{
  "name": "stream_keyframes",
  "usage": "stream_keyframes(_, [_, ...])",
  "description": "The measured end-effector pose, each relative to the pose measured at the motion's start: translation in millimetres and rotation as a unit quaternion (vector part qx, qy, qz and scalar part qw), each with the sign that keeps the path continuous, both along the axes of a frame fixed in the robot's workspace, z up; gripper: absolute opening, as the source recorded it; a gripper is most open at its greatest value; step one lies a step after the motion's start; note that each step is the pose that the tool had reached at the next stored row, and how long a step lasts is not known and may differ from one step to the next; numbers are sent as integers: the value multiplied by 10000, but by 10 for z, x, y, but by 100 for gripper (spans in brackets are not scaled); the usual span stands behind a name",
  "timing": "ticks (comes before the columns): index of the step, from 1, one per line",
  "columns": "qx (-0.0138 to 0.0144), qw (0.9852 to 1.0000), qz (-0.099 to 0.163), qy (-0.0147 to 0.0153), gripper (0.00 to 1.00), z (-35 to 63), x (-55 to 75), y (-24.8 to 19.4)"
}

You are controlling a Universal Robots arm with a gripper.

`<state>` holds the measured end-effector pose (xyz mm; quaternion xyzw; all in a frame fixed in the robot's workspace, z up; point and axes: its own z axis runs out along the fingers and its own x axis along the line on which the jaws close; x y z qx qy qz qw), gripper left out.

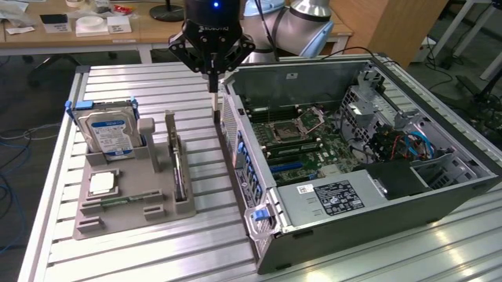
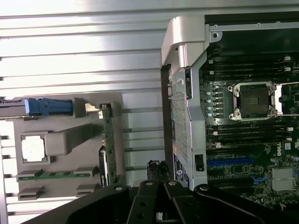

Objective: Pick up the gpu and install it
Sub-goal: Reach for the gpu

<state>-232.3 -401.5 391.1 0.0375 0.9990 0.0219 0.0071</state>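
The tool, pinched shut and empty, hangs beside the metal computer case — the gpu (thin board) stands upright in a grey tray.

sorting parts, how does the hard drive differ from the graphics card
The hard drive is thick, silver with a blue label; the graphics card is a thin board. The hard drive sits between blue clips; the card has none. Both stand on edge in the grey holder.

Hard drive upright in tray — slatted table.
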Motion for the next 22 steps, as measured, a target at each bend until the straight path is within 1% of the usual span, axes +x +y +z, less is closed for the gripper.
stream_keyframes(22, [0, 10000, 0, 6, 11, -3, -109, -11])
